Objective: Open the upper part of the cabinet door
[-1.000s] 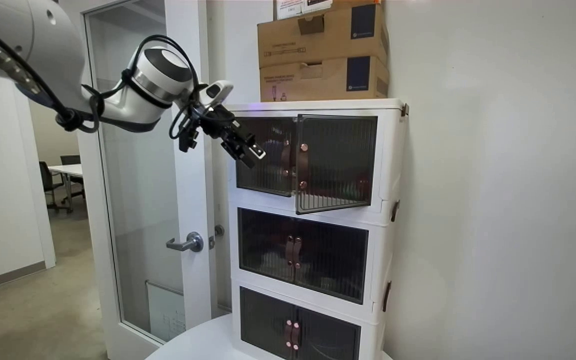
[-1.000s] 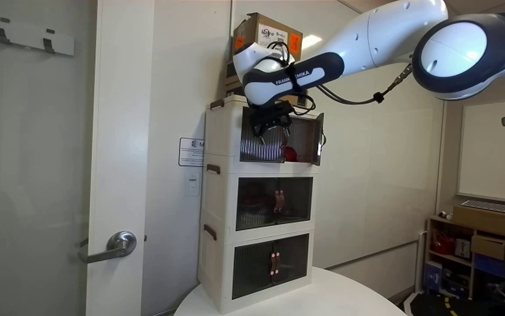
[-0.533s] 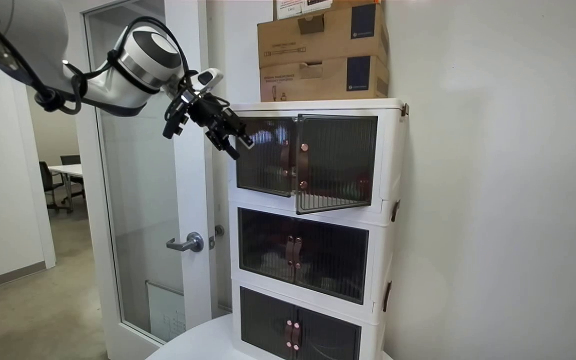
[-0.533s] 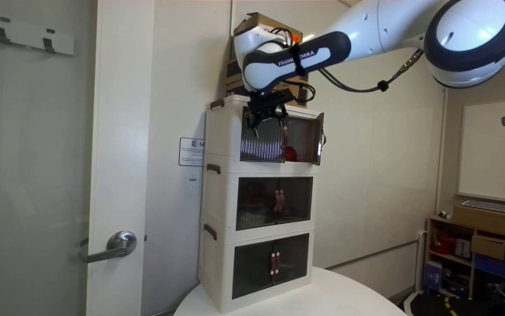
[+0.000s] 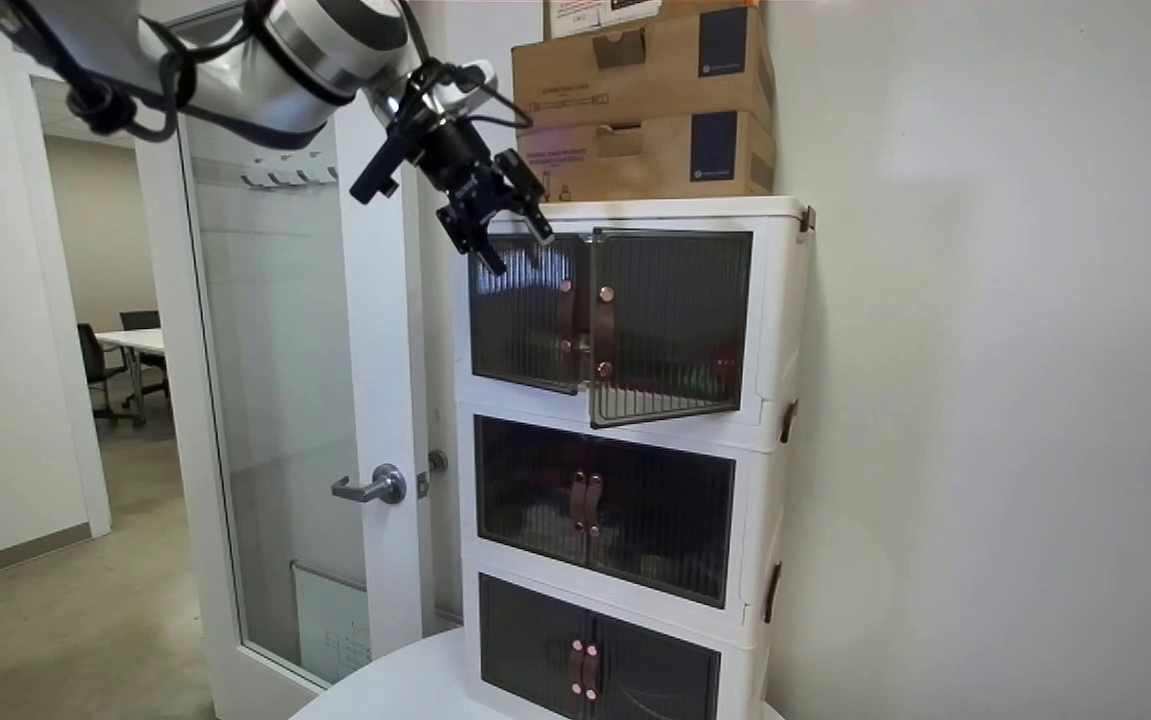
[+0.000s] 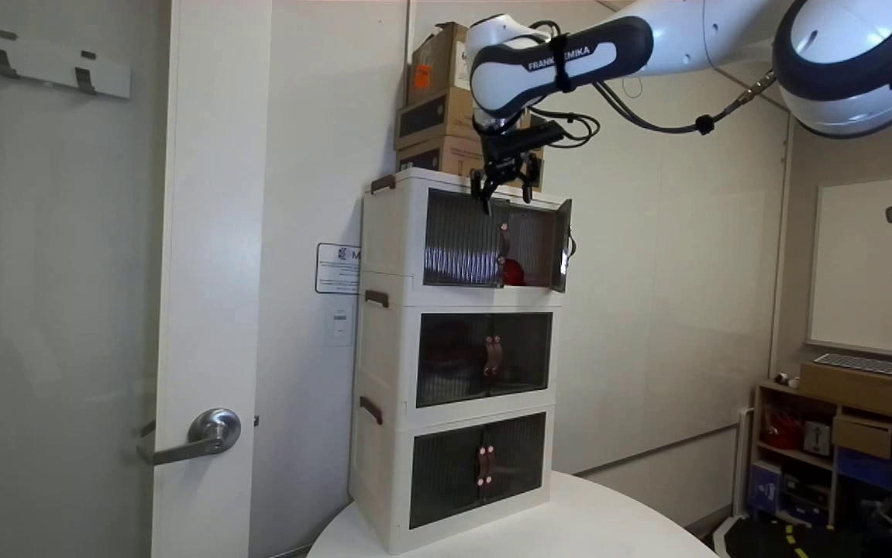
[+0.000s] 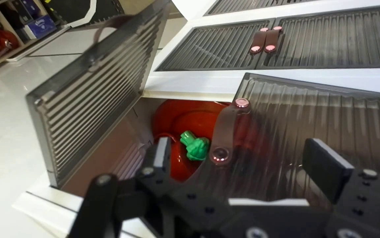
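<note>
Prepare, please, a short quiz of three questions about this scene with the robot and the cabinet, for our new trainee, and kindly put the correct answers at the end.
1. Which level of the cabinet is open: A) top, B) middle, C) bottom?
2. True or false: the gripper is shut.
3. Fill the blank: in the wrist view, the small knobbly object inside is ____ in colour.

Key:
1. A; the upper door stands out from the frame.
2. False; it is open.
3. Green.
</note>
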Controlling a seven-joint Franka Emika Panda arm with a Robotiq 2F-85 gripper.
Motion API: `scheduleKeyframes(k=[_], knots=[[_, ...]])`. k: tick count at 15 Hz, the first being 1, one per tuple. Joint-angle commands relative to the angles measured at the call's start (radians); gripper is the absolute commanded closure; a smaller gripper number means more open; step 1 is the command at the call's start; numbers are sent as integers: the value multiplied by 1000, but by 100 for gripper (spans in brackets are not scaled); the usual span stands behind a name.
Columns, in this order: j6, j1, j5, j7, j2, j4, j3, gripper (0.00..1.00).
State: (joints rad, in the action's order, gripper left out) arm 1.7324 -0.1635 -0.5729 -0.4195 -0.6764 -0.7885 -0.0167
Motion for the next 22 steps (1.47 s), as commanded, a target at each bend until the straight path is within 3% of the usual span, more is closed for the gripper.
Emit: scheduleKeyframes(k=[1, 6, 7, 8, 13, 22], knots=[[-85, 33, 58, 195, 39, 61, 40, 0], [-159, 82, 71, 381, -5, 180, 38, 0], [-171, 71, 112, 431, -29, 214, -20, 0], [-179, 83, 124, 465, -38, 225, -26, 0], [-170, 183, 225, 675, -116, 292, -46, 0], [-199, 305, 458, 1022, -190, 400, 42, 0]])
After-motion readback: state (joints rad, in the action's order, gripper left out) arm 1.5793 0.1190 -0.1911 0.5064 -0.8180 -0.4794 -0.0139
